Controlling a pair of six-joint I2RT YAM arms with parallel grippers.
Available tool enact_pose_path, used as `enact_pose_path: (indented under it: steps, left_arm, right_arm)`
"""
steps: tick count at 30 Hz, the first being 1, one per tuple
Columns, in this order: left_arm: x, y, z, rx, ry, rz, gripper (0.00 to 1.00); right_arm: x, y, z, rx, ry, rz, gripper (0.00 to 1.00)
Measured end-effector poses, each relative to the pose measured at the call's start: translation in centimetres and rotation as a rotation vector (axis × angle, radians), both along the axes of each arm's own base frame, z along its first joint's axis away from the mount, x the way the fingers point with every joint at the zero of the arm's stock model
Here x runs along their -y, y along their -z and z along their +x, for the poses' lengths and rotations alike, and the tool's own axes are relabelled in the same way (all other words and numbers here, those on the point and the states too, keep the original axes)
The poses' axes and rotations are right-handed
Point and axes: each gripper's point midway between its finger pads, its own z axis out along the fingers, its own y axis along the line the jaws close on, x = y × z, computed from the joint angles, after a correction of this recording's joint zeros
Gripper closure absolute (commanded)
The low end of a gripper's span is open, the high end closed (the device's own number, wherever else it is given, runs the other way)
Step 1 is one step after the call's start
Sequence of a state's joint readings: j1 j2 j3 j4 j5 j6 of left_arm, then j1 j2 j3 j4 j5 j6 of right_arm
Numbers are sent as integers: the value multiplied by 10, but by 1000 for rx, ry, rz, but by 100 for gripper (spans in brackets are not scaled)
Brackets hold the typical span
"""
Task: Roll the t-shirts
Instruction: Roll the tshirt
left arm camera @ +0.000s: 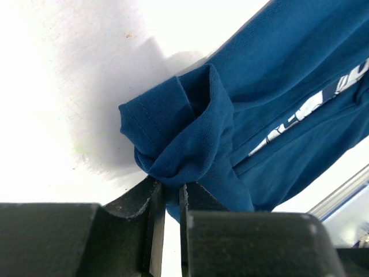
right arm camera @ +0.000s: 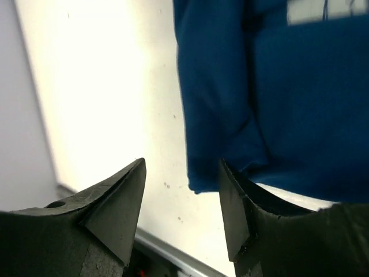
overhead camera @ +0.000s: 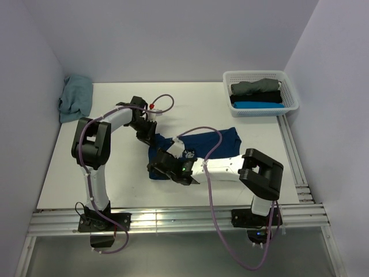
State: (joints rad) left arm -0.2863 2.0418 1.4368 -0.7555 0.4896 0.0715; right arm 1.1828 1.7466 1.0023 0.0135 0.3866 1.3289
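One white table (overhead camera: 253, 133) fills my top view. Next in size is the navy t-shirt (overhead camera: 222, 141), lying near the table's middle, partly spread, with its left end bunched. I can see white lettering on it in the left wrist view.

At 2 o'clock on the table sits a white lattice basket (overhead camera: 259, 73). I count three rolled shirts lying side by side in it: a grey shirt (overhead camera: 256, 88) at the far side, a black shirt (overhead camera: 256, 98) in the middle and a bright blue shirt (overhead camera: 258, 105) nearest me. At 10 o'clock, against the wall, a pale teal shirt (overhead camera: 76, 98) lies crumpled.

My left gripper (overhead camera: 147, 134) is at the navy shirt's 10 o'clock corner. Its wrist camera shows the jaws pinched together on a folded sleeve or hem of that shirt (left arm camera: 190, 133).

My right gripper (overhead camera: 164, 165) is at the shirt's 8 o'clock corner. Its jaws stand apart, holding nothing, and the shirt's edge (right arm camera: 230, 133) hangs just beside the right-hand finger (right arm camera: 233, 208).
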Motion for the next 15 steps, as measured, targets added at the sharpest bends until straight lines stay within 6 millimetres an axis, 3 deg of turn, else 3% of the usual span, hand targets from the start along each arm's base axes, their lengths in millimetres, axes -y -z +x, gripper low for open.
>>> enact_pose_path:
  steps: [4,8,15]
  left_arm:
    - [0,-1,0,11,20,28,89]
    - [1,-2,0,20,34,52,89]
    - [2,-4,0,26,43,79,88]
  right_arm:
    - [3,-15,13,50,4,-121,42]
    - [-9,-29,38,112,-3,-239,42]
    - [-8,-4,63,152,-35,-450,41]
